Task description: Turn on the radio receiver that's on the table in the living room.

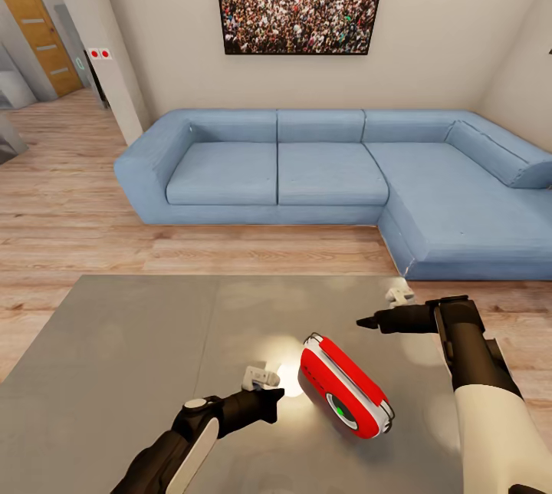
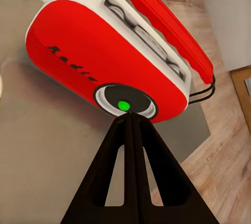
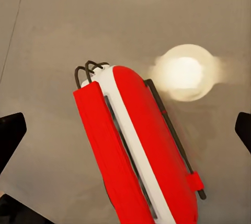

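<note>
Fingers [image 2: 130,130] at green-lit red radio receiver [image 2: 110,51]

Left end effector [image 2: 132,122] closed, right end effector [image 3: 125,130] spread

Both arms are matte black toward the wrist, with white shells further back. The left arm [image 1: 192,433] carries a round grey joint cap. Each wrist bears a small white block. The fingers [image 2: 130,182] are black, triangular, with cut-out openings.

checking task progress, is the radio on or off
Probably on: the radio dial shows a green light, with the shut left tool at it.
</note>
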{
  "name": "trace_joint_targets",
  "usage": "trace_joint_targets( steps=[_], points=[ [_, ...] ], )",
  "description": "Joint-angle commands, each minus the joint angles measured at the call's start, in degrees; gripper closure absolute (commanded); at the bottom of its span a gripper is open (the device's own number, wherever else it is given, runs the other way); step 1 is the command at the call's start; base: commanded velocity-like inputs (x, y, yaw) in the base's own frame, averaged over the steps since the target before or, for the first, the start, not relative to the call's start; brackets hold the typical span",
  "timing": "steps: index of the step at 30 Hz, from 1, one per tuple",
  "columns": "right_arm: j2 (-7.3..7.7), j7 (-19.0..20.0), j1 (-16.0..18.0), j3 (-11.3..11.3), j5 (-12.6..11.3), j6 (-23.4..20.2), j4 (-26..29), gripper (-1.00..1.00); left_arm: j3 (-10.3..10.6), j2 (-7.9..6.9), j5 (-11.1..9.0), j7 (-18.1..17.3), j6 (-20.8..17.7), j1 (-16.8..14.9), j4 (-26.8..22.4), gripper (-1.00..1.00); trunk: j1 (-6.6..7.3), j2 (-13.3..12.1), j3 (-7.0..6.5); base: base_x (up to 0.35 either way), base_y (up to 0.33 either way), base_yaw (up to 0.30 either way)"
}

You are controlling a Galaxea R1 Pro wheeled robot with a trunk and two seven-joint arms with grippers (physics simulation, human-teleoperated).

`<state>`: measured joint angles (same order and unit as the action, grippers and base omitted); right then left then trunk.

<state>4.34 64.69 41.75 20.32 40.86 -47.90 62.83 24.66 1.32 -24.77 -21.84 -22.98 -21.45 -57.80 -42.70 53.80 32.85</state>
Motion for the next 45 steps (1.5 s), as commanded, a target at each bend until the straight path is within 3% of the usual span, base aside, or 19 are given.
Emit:
trace_joint_targets(
  steps=[1, 14, 45],
  points=[
    [-0.02, 0.0, 0.0, -0.01, 0.0, 0.01, -0.03, -1.0, -0.02, 0.0, 0.01, -0.07, 0.02, 0.0, -0.01, 1.0, 0.0, 0.0, 0.0, 0.0, 0.0, 0.0],
    [-0.12, 0.0, 0.0, -0.01, 0.0, 0.05, -0.07, -1.0, 0.04, -0.04, 0.04, -0.22, 0.1, 0.0, -0.03, 1.0, 0.0, 0.0, 0.0, 0.001, 0.0, 0.0],
    [0.02, -0.07, -0.35, 0.07, 0.06, 0.31, -0.14, -1.0, 0.12, -0.33, -0.02, -0.4, 0.13, 0.0, -0.11, 1.0, 0.0, 0.0, 0.0, -0.302, -0.011, 0.0]
  ],
)
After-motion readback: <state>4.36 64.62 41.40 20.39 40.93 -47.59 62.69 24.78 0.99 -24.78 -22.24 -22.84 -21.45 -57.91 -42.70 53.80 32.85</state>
